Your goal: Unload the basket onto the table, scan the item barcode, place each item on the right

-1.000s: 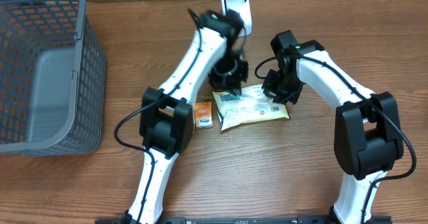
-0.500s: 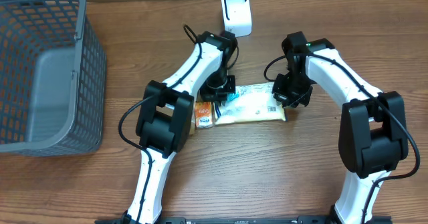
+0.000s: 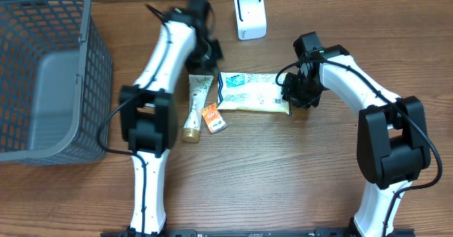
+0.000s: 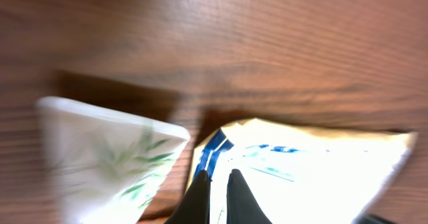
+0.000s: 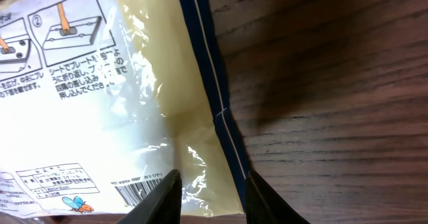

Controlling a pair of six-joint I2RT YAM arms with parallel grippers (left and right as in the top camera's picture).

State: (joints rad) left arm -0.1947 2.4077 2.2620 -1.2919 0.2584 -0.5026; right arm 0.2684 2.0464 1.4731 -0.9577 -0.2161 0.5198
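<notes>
Overhead: pulls L gripper, clenched on nothing, away twd top-left; leaves packet flat mid-table, below scanner, beside tube. Spreads R gripper at packet's right end, released. Reads as put-down: scan prob. over, or needs redo.

Closed claw over packet, tube beside.
</notes>
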